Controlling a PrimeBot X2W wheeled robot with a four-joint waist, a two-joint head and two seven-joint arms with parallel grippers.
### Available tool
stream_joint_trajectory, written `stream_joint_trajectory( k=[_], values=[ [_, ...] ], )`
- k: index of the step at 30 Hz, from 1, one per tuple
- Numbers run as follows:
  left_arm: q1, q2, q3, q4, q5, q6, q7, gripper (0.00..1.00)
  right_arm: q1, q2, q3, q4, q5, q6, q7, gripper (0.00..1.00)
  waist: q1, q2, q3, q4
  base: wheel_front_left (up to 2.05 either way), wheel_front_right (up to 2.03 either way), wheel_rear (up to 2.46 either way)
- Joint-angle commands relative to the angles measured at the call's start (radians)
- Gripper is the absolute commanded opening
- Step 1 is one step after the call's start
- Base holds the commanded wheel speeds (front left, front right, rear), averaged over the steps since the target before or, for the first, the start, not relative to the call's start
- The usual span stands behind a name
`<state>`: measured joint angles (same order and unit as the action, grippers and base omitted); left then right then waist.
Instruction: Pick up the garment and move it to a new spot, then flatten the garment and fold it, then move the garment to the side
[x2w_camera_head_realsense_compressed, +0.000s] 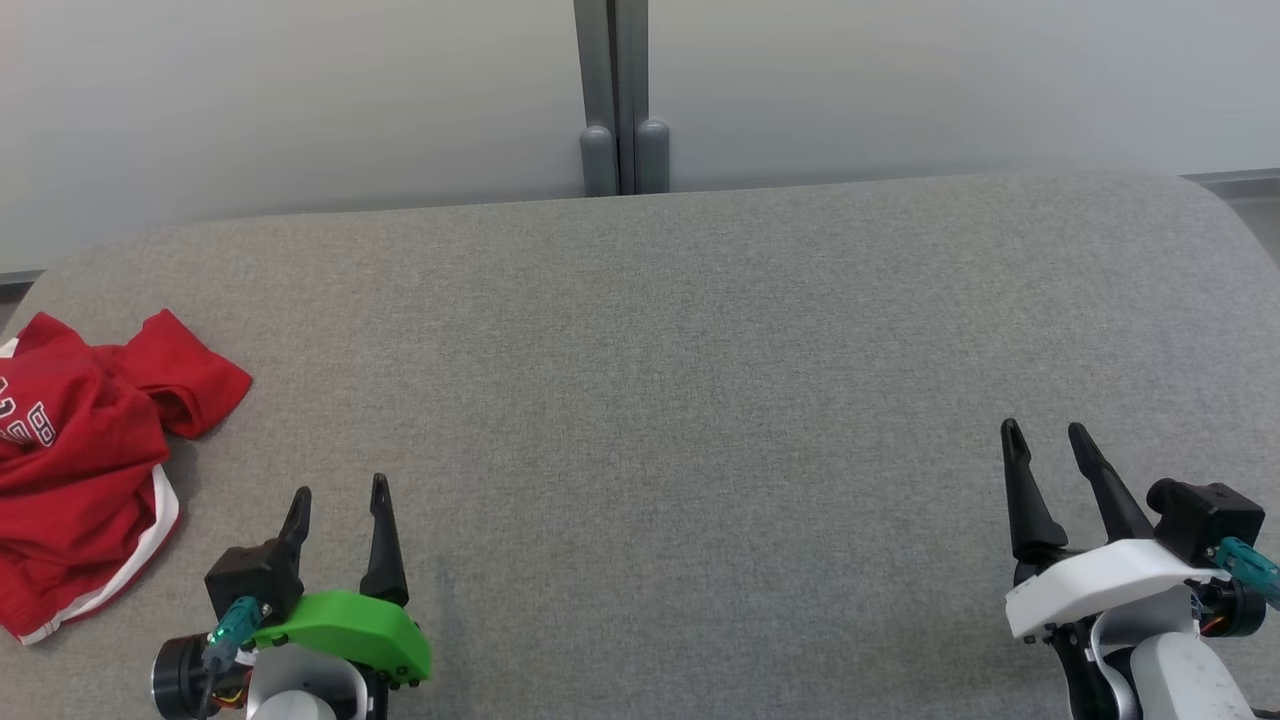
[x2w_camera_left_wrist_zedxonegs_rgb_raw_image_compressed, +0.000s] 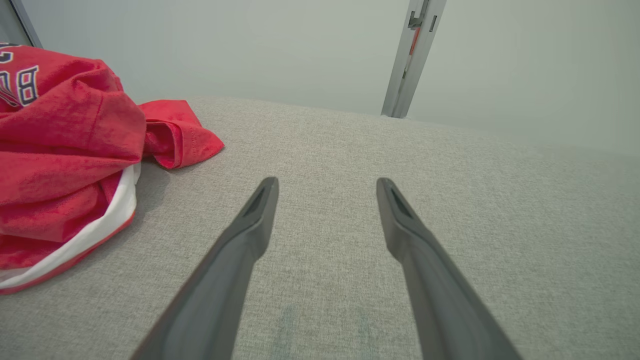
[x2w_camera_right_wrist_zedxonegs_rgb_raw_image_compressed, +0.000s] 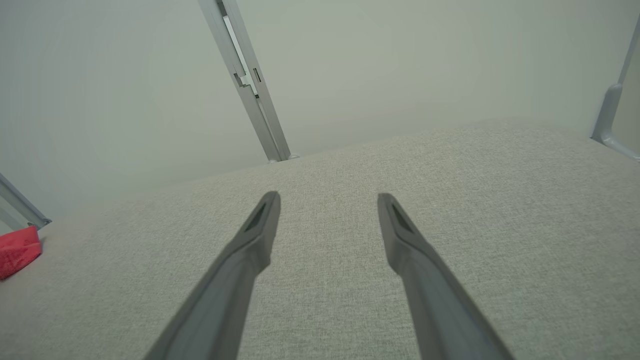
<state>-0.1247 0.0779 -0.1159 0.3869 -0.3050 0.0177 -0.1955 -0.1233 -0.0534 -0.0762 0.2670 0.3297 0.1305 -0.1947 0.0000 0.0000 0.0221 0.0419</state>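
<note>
Noting red garment (x2w_camera_head_realsense_compressed: 80, 470) lying crumpled at left edge of surface (x2w_camera_head_realsense_compressed: 700, 380) near left pincer (x2w_camera_head_realsense_compressed: 340, 488), right pincer (x2w_camera_head_realsense_compressed: 1043, 430) well apart, both gaping empty; probably risking pinching one loose layer and dragging the heap off that edge.

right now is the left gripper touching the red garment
Apart: the left wrist view shows bare grey surface between the left gripper and the red garment.
</note>
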Motion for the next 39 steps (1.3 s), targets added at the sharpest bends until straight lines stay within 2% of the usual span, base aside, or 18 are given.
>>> stream_joint_trajectory(
  k=[1,11,21,28,33,39],
  values=[
    [-0.021,0.004,0.002,-0.012,0.017,-0.004,-0.01,1.0,-0.018,-0.004,-0.004,-0.006,-0.023,0.0,-0.01,1.0,0.0,0.0,0.0,0.0,0.0,0.0,0.0],
    [-0.015,-0.01,0.019,-0.03,0.085,-0.026,-0.03,1.0,-0.026,0.0,-0.009,-0.018,-0.1,0.0,-0.03,1.0,0.0,0.0,-0.001,0.007,0.0,0.0,0.0],
    [0.012,-0.022,0.044,0.003,0.133,-0.03,-0.049,1.0,0.006,0.001,0.003,0.033,-0.168,0.0,-0.049,1.0,0.0,0.0,0.008,0.041,0.0,0.0,0.0],
    [0.003,-0.026,0.058,0.027,0.178,-0.024,-0.062,1.0,-0.001,0.001,0.022,0.04,-0.203,0.0,-0.063,1.0,0.0,0.0,0.03,0.154,0.0,0.0,0.0],
    [0.012,-0.026,0.066,0.036,0.207,-0.018,-0.071,1.0,-0.015,0.0,0.048,0.046,-0.237,0.0,-0.071,1.0,0.0,0.0,0.053,0.281,0.0,0.0,0.0],
    [0.031,-0.027,0.077,0.041,0.205,-0.006,-0.071,1.0,-0.031,0.0,0.076,0.055,-0.211,0.0,-0.072,1.0,0.0,0.0,0.073,0.414,0.0,0.0,0.0]
  ],
)
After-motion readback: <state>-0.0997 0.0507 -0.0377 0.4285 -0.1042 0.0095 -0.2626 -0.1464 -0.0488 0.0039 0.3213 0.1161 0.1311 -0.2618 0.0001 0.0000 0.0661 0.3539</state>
